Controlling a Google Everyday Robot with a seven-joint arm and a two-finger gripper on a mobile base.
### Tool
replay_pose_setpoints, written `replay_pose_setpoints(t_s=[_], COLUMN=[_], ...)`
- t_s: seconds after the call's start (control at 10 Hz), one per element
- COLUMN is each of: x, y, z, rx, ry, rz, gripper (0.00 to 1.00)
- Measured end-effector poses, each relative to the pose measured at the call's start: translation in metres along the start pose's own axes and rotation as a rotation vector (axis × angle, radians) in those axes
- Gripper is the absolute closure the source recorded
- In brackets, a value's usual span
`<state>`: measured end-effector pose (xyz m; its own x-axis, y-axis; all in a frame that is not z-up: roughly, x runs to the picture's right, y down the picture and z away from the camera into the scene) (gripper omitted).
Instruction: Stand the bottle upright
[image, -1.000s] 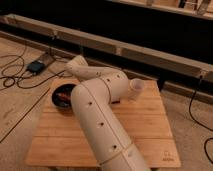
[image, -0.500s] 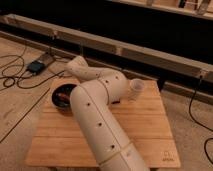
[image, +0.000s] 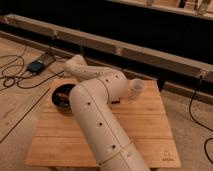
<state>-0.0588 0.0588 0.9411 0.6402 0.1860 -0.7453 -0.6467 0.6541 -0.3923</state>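
My white arm rises from the bottom edge, bends over the wooden table and folds back toward the far left. The gripper is hidden behind the arm's thick links, somewhere over the back of the table, so it does not show. A whitish, see-through bottle or cup shows on the bare wood just right of the arm.
A dark bowl with something reddish in it sits at the table's left, partly behind the arm. A small dark flat object peeks out beside the arm. Cables and a dark box lie on the floor to the left. A long rail runs behind the table.
The arm has shifted only slightly over the table; nothing else has visibly moved.
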Motion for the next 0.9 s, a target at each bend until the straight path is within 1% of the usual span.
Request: replay_pose_setpoints(t_s=[0.1,0.2,0.4,0.5,0.7,0.8,0.9], x=[-0.004,-0.006,-0.007,-0.001,0.015,0.023,0.026], y=[0.004,0.011,0.021,0.024,0.027,0.031,0.037], z=[-0.009,-0.019,-0.039,-0.049,-0.056,-0.06,-0.065], rx=[-0.004,-0.012,-0.004,0.008,0.013,0.011,0.004], ry=[-0.046,-0.098,-0.183,-0.229,-0.283,-0.327,-0.404], rz=[-0.002,-0.012,-0.036,-0.037,-0.023,-0.022,-0.035], gripper=[1.0,1.0,1.0,1.0,1.0,1.0,1.0])
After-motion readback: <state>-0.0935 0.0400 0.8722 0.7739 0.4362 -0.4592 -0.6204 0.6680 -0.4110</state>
